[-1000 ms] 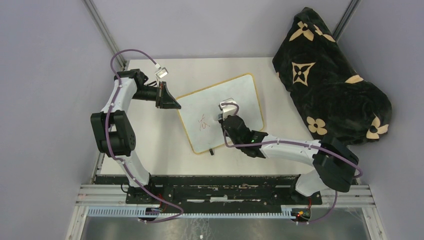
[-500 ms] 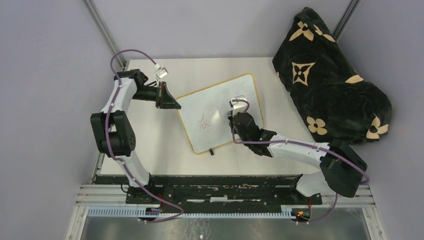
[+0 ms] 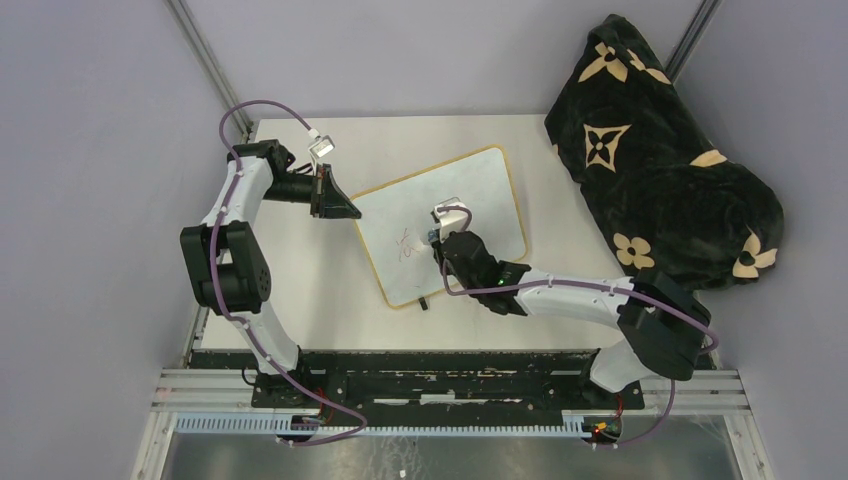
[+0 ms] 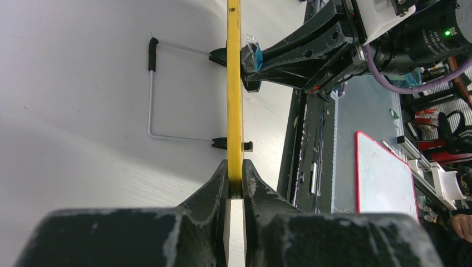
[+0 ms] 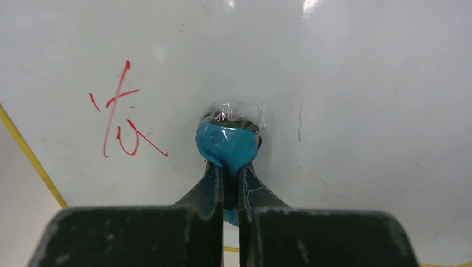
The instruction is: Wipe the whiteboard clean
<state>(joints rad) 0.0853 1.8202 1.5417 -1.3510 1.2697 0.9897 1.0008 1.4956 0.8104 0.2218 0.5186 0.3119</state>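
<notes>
The left fingers [image 4: 214,192] pinch the whiteboard [image 3: 475,190] by its edge; the right fingers [image 5: 210,192], clamped on a blue eraser [image 5: 228,146], press its face.

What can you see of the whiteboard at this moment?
The whiteboard is a flat white rectangle with a thin yellow rounded frame, propped up askew on the table. Red handwriting marks its face. A thin wire stand with black clips shows at one edge. The left claw pinches its frame; the right claw presses a blue eraser onto its surface.

White table [image 3: 320,270]: whiteboard [image 3: 480,190] (askew) on it, blanket [image 3: 650,170] overlapping right edge.
</notes>
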